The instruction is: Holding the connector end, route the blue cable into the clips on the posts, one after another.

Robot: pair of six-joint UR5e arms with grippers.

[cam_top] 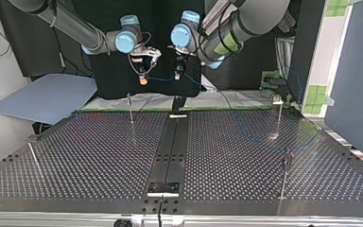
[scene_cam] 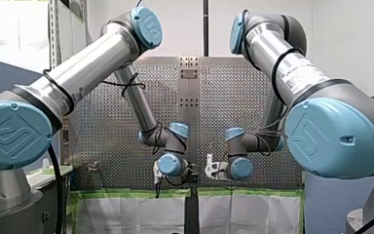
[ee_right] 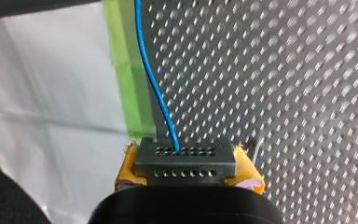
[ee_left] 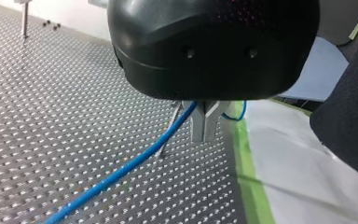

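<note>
My right gripper (ee_right: 185, 173) has its yellow pads shut on the black connector block (ee_right: 185, 161), and the blue cable (ee_right: 154, 79) leaves it ahead over the table edge. My left gripper (ee_left: 204, 122) has its metal fingers shut on the blue cable (ee_left: 121, 171), which runs away from them low over the perforated plate. In the top view my right gripper (cam_top: 143, 78) and my left gripper (cam_top: 178, 71) hang close together above the far table edge, a short span of cable (cam_top: 161, 79) between them. The front view shows my left gripper (scene_cam: 158, 181) and my right gripper (scene_cam: 209, 168).
Thin posts with clips stand on the perforated table (cam_top: 99, 156): one at the far left (cam_top: 130, 108), one at the far right (cam_top: 280, 116), one at the near right (cam_top: 286, 175), one at the near left (cam_top: 32, 153). Green tape (ee_left: 247, 168) and white sheeting border the table edge.
</note>
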